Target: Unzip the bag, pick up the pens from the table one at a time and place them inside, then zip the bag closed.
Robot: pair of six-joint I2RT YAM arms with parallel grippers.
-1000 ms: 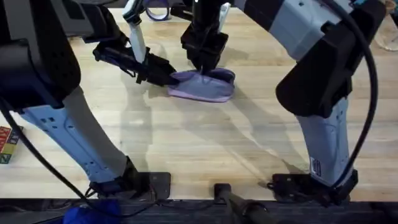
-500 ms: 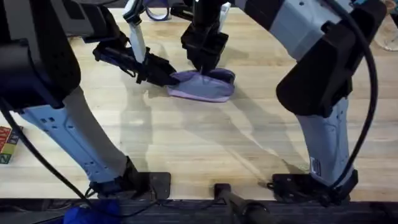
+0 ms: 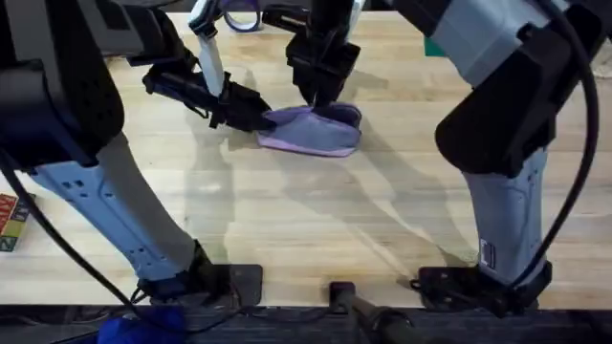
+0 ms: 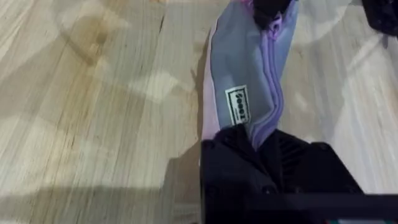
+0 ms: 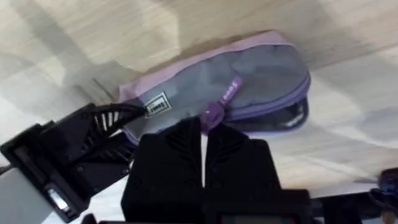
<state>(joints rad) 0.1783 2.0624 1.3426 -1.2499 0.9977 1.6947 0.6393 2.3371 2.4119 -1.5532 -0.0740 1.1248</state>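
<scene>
Holding the pencil pouch (image 3: 314, 132) with both hands right now: my left hand (image 3: 256, 118) is clamped on the fabric at one end of it, and my right hand (image 5: 202, 134) is pinched shut on the purple zipper pull (image 5: 214, 114) near mid-length. The pouch lies flat on the table (image 3: 316, 220), toward the far middle of the overhead view, with a small label (image 4: 237, 106) facing up.

The right wrist view shows the zipper already parted along the stretch past the pull, with a dark gap at the far end; I cannot tell how the rest of it stands. No pen is identifiable in these views.

Risks as I judge them:
- The grip on the pull is narrow. If I draw off the zipper's line, the tab could slip out of the fingertips (image 5: 186, 134) and the slider stall.
- The left hand's bite is on soft fabric only. A hard tug from the right could drag the pouch out of it, or bunch the cloth into the teeth and jam the slider.
- Pulling upward rather than along would lift the whole pouch off the table instead of running the zipper.
- The two hands work near each other; a long stroke toward the left hand risks contact.
</scene>
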